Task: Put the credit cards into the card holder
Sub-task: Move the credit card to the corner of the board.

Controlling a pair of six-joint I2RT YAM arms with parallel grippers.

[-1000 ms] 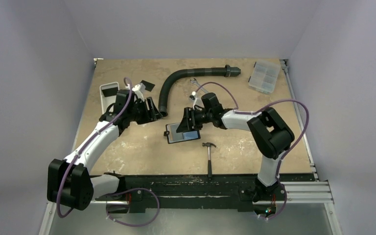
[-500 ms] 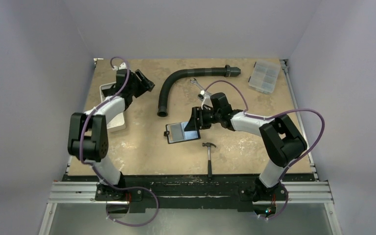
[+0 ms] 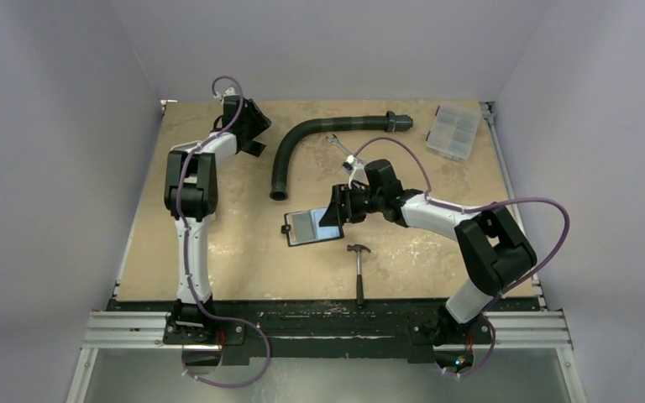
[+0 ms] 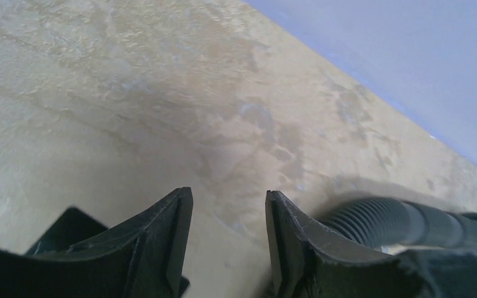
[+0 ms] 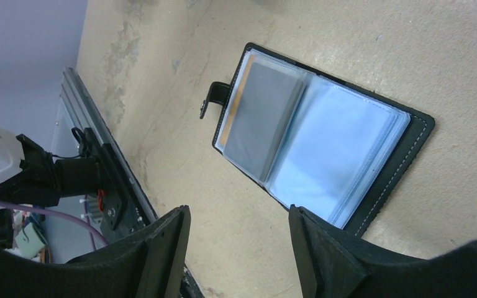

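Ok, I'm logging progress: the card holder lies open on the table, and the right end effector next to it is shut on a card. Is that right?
Not quite. The right end effector is open and holds nothing; the right wrist view shows it spread wide with only bare table in the gap. The rest stands: the card holder lies open on the table next to it.

Blurred hose [image 4: 385,217], cut off at right edge
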